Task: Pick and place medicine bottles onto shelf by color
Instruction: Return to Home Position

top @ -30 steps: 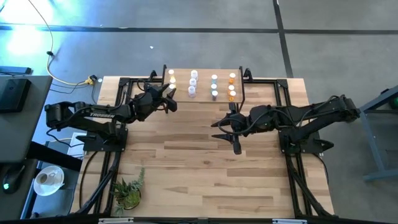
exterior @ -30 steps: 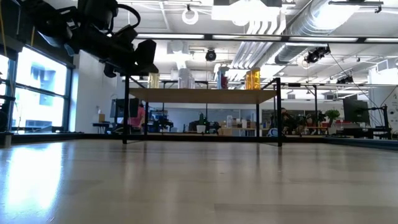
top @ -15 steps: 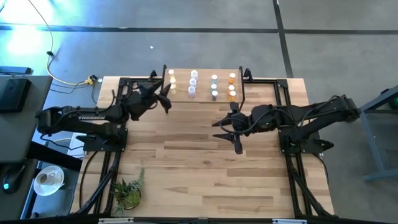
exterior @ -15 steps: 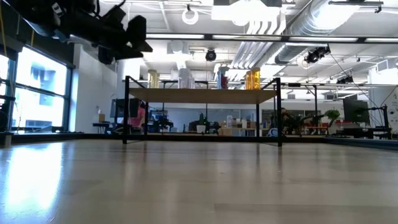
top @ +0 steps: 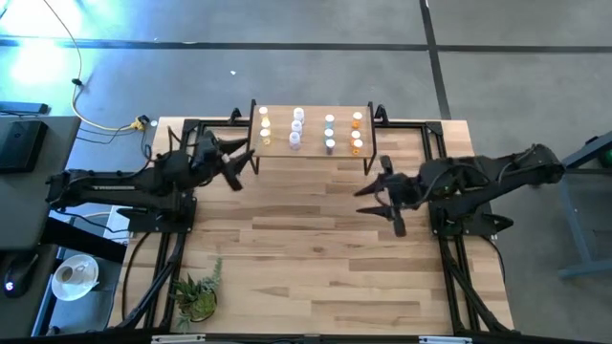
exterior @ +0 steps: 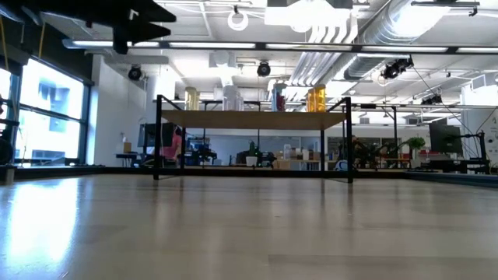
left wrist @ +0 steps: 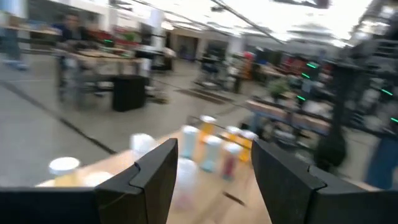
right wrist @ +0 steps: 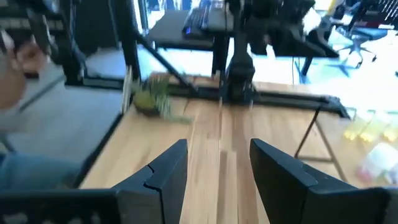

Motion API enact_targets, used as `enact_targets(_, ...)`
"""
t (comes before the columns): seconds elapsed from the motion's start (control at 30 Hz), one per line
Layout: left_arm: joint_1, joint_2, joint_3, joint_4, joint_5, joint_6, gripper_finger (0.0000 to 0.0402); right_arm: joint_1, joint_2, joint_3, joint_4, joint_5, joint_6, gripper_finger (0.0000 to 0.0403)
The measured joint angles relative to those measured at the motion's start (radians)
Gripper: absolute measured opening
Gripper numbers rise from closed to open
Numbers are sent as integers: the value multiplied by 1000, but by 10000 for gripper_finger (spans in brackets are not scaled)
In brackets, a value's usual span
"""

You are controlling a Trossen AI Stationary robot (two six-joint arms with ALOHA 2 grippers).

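Observation:
The shelf (top: 277,145), a low light-wood board on black legs, stands at the table's far middle. The medicine bottles stand upright on it in columns by colour: yellowish (top: 264,122), white (top: 296,127), bluish (top: 330,132), orange (top: 357,132). They also show in the low view (exterior: 316,98) and, blurred, in the left wrist view (left wrist: 208,149). My left gripper (top: 244,164) is open and empty, left of the shelf and above the table. My right gripper (top: 378,205) is open and empty, on the near right of the shelf.
A small potted plant (top: 198,291) stands at the table's near left corner and also shows in the right wrist view (right wrist: 152,99). The black arm frames run along the table's left and right sides. Bare wooden tabletop (top: 306,258) lies between the arms and the near edge.
My left gripper has drawn back from the shelf's left end toward the table's left edge and has risen in the low view. My right gripper has gone toward the table's right edge. The bottles and the shelf have stayed where they were.

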Motion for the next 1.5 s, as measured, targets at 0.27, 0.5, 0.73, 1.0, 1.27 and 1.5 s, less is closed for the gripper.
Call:
enact_targets(0.27, -124, -187, 0, -312, 91, -35, 195, 106, -82, -252, 44, 158, 21, 165)
enact_targets(0.5, -272, -301, -57, -378, 168, -96, 195, 130, -189, -514, 236, 211, 46, 165)
enact_targets(0.73, -401, -369, -223, -262, 85, -106, 195, 129, -353, -688, 355, 214, 49, 165)
enact_targets(1.0, -458, -406, -356, -143, 44, -105, 195, 129, -533, -827, 439, 214, 45, 165)
enact_targets(1.27, -459, -407, -399, -139, 47, -108, 195, 128, -638, -978, 540, 214, 6, 165)
enact_targets(1.5, -458, -407, -423, -146, 15, -97, 195, 127, -748, -1056, 569, 255, -16, 165)
